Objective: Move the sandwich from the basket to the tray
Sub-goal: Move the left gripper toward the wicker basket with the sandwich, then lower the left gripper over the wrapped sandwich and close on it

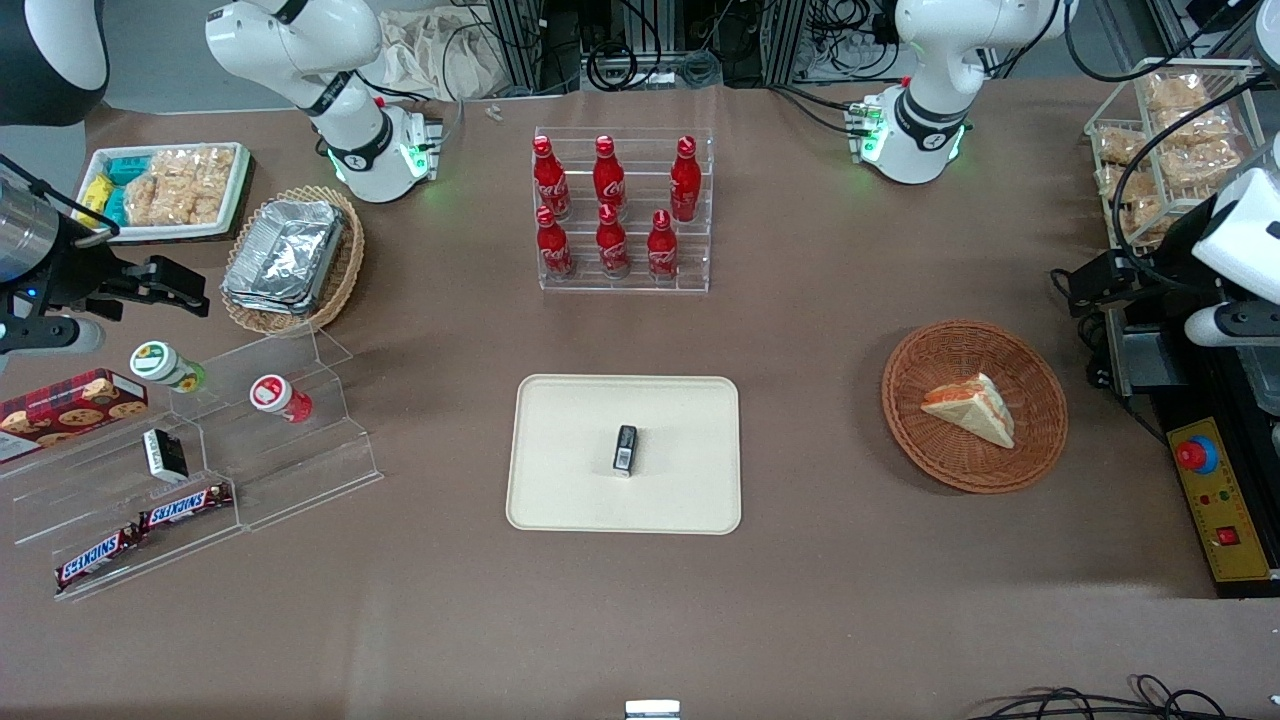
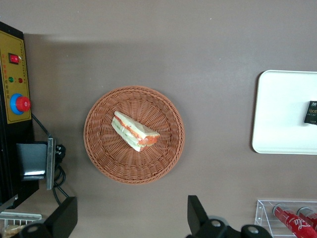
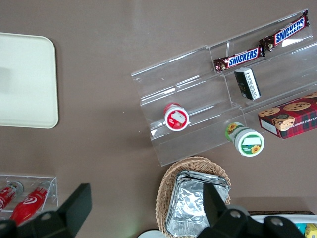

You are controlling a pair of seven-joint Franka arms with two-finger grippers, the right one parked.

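Observation:
The sandwich (image 1: 970,408), a white bread wedge with orange and green filling, lies in the round reddish-brown basket (image 1: 940,455) toward the working arm's end of the table. In the left wrist view the sandwich (image 2: 134,131) lies in the middle of the basket (image 2: 163,158). My left gripper (image 1: 1072,285) is open and empty. It hangs high above the table, beside the basket's rim and a little farther from the front camera; its two black fingers (image 2: 195,213) stand wide apart around my gripper's midpoint (image 2: 130,218). The cream tray (image 1: 570,480) lies at mid-table, also seen from the wrist (image 2: 277,114).
A small black packet (image 1: 625,449) lies on the tray. A clear rack of red cola bottles (image 1: 622,215) stands farther from the front camera than the tray. A yellow control box with a red button (image 1: 1210,500) lies beside the basket. Snack stands sit toward the parked arm's end.

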